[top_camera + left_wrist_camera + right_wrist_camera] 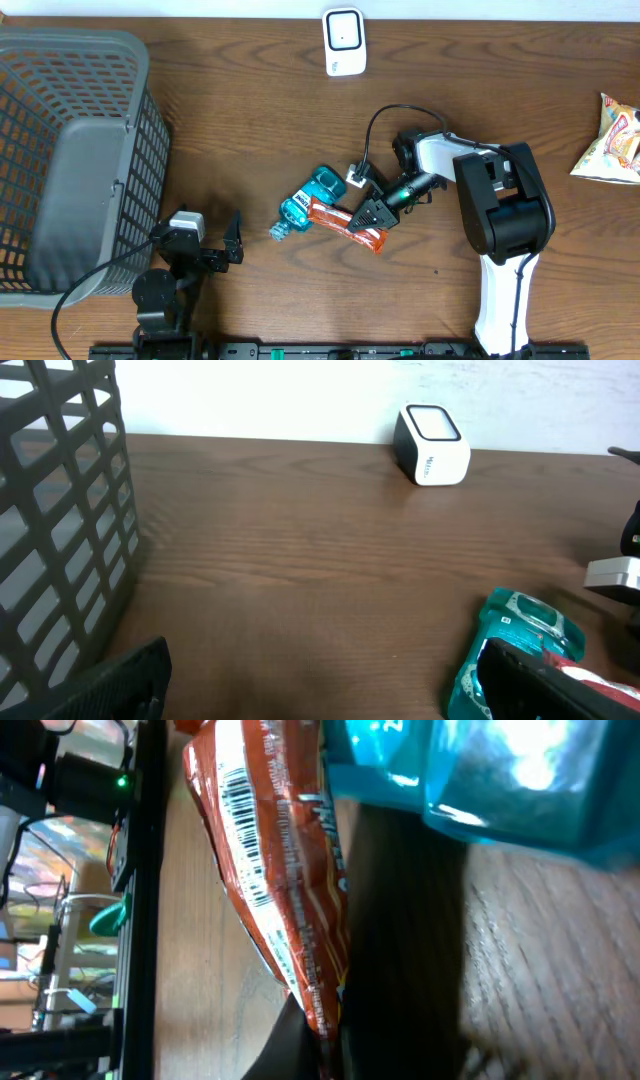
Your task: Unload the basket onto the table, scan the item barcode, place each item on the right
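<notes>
The item is an orange-red snack packet lying mid-table against a teal bottle. My right gripper is shut on the packet near its middle. In the right wrist view the packet fills the middle with its barcode facing the camera, its edge pinched between the two dark fingers, and the teal bottle lies beside it. The white scanner stands at the far edge of the table. My left gripper stands open and empty near the front left, well apart from the packet.
A grey mesh basket takes up the left side, close to the left arm. A yellow and white snack bag lies at the right edge. In the left wrist view the scanner and the teal bottle show ahead.
</notes>
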Action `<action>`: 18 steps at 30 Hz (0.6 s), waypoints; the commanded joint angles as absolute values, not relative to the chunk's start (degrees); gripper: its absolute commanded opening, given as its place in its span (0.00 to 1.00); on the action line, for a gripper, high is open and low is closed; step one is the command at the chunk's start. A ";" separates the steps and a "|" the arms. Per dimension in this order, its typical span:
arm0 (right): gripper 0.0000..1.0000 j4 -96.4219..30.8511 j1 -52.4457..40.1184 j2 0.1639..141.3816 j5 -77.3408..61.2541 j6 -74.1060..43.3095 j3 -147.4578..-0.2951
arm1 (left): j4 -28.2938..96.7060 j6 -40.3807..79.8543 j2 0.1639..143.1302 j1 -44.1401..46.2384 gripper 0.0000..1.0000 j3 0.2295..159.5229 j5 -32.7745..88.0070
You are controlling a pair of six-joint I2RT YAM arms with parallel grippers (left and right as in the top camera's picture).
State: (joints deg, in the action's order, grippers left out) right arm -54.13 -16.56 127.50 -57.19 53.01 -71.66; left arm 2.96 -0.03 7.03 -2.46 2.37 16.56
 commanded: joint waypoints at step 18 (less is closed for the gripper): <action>0.01 -73.19 -16.23 129.75 -51.09 51.40 -85.14 | 3.75 -0.38 6.94 -2.44 0.98 0.82 16.88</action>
State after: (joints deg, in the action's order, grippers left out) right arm -69.97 -16.58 129.29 -50.89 51.40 -80.93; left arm 2.98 -0.03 7.03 -2.46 2.37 16.56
